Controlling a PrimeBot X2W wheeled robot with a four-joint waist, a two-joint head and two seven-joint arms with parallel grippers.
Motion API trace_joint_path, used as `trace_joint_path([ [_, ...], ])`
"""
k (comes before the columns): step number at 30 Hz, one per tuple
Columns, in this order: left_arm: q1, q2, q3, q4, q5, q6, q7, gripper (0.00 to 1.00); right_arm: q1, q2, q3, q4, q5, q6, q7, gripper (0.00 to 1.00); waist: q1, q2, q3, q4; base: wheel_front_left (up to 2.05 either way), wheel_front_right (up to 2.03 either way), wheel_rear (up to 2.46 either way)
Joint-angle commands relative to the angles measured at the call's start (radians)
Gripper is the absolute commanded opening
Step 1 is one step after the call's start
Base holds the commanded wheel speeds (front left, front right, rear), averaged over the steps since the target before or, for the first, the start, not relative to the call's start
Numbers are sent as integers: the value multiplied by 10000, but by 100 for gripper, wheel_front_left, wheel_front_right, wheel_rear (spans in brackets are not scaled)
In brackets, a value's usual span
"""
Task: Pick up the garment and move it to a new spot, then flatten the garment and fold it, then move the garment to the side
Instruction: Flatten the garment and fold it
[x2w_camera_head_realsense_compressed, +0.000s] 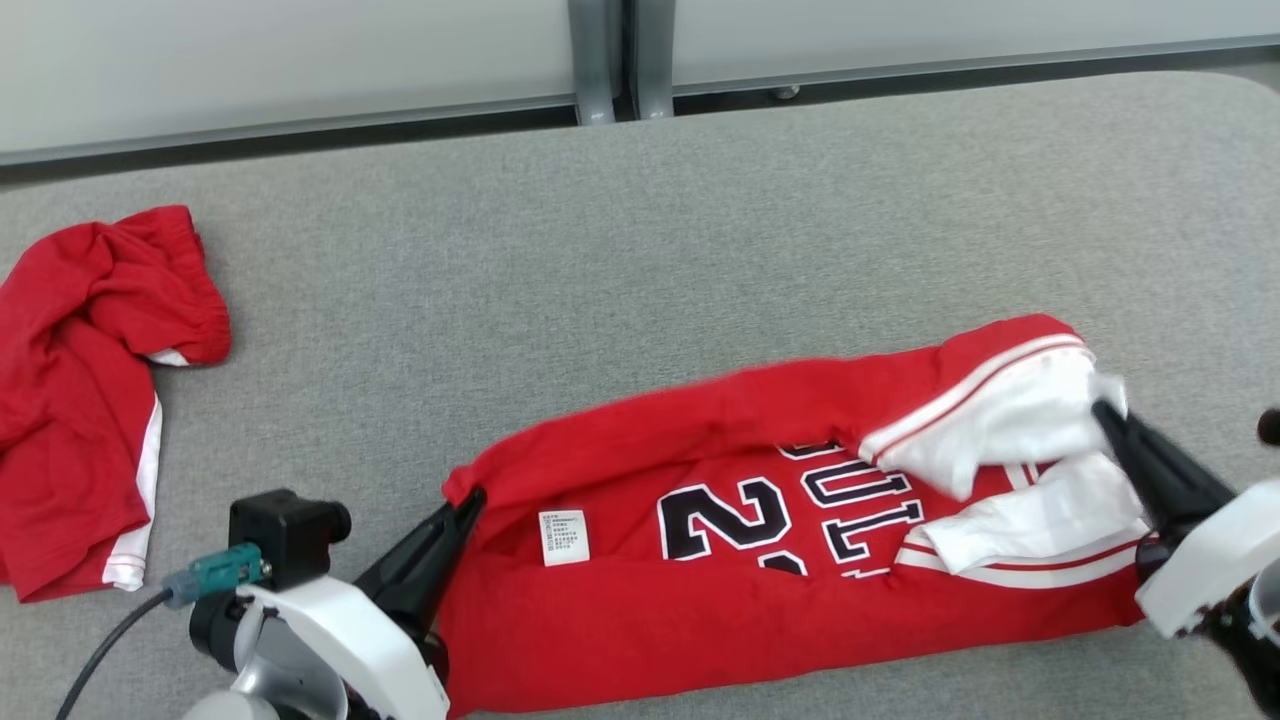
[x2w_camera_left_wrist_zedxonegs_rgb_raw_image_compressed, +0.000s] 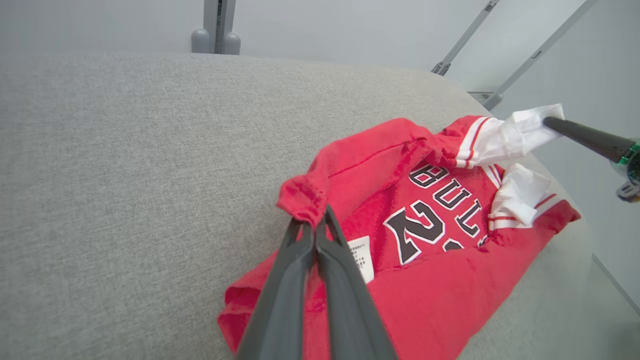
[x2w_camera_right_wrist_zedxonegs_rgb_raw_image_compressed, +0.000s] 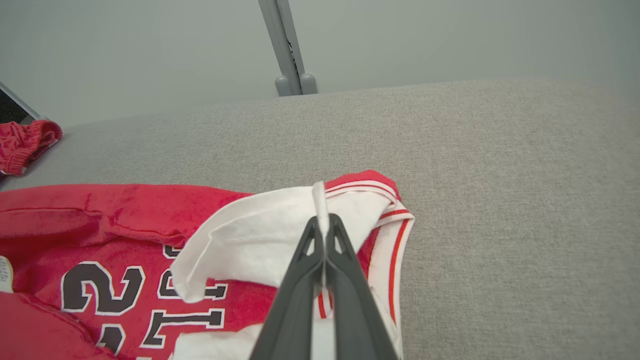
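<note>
Basketball jersey (x2w_camera_head_realsense_compressed: 620, 620), red with black lettering, lies bunched lengthwise on the grey table (x2w_camera_head_realsense_compressed: 700, 220). Left pincer (x2w_camera_head_realsense_compressed: 470, 498) is clamped on a red corner at one end; right pincer (x2w_camera_head_realsense_compressed: 1102, 410) is clamped on white fabric at the other. Red shorts (x2w_camera_head_realsense_compressed: 70, 400) lie well apart, leftward.

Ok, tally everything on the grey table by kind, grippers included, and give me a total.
Jerseys: 1, the red jersey
Shorts: 1, the red shorts, crumpled at the left
Grippers: 2, the left gripper and the right gripper, each shut on the jersey
Total: 4
</note>
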Motion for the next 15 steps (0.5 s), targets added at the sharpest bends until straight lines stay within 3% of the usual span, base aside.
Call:
trace_joint_path([
  [1,111,34,74,24,-72,83,-88,0,158,36,-96,-17,-33,1,-25,0,0,0,-167,-151,0,0,0],
  [8,807,-182,55,471,-347,95,-436,0,937,871,-148,533,-215,1,237,0,0,0,-398,-128,0,0,0],
  [15,951,-380,93,671,-612,-45,-705,0,1152,871,-527,429,-168,1,216,0,0,0,-720,155,0,0,0],
])
